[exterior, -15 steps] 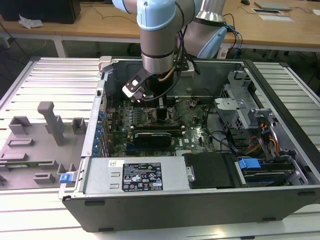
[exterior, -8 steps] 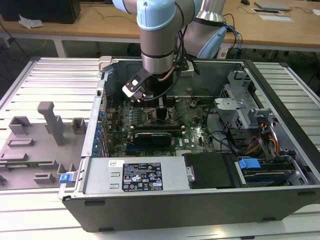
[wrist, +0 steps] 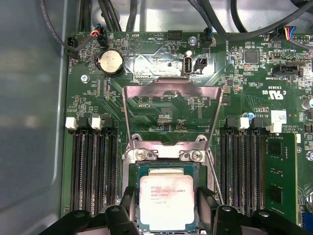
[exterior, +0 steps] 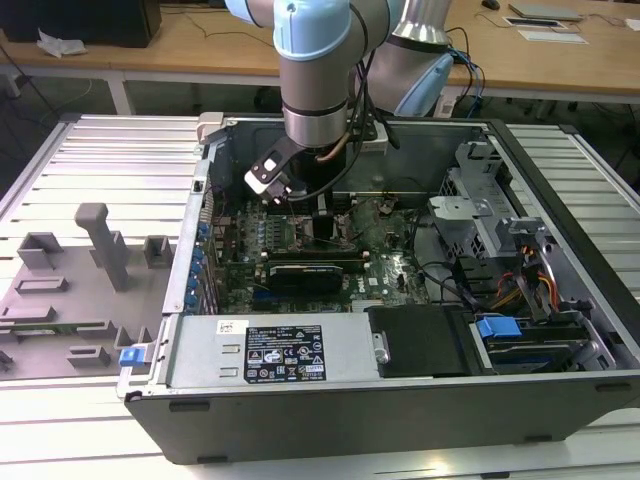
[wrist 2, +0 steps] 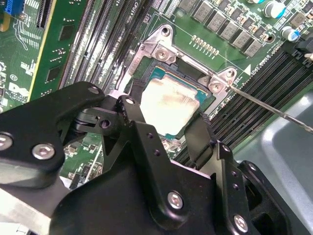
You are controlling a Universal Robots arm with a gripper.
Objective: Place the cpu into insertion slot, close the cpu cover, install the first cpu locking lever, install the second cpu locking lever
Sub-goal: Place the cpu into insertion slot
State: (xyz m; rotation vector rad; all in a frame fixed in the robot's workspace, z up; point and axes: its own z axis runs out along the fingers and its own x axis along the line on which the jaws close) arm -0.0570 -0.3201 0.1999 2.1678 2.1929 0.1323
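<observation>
The cpu (wrist: pixel 166 200), a silver-topped square chip, lies flat in the insertion slot (wrist: pixel 164 152) in both wrist views. My gripper (wrist: pixel 167 197) reaches down over it, and its black fingers (wrist: pixel 131 205) stand open on either side of the chip. In the second wrist view the cpu (wrist 2: pixel 168 105) sits between the same fingers (wrist 2: pixel 134 115) inside the slot's metal rim (wrist 2: pixel 161 49). The cpu cover (wrist: pixel 146 90) stands raised on its hinge behind the slot. A thin wire locking lever (wrist 2: pixel 274 110) angles away from the socket, unlatched. In the exterior view the gripper (exterior: pixel 325 215) is low inside the open computer case.
Rows of long black memory slots (wrist: pixel 93 166) flank the socket on both sides, with a green memory module (wrist: pixel 276 181) further out. A coin battery (wrist: pixel 110 62) and cables lie beyond the cover. A black card (exterior: pixel 310 270) lies in front of the socket, drive bays (exterior: pixel 500 240) at the exterior view's right.
</observation>
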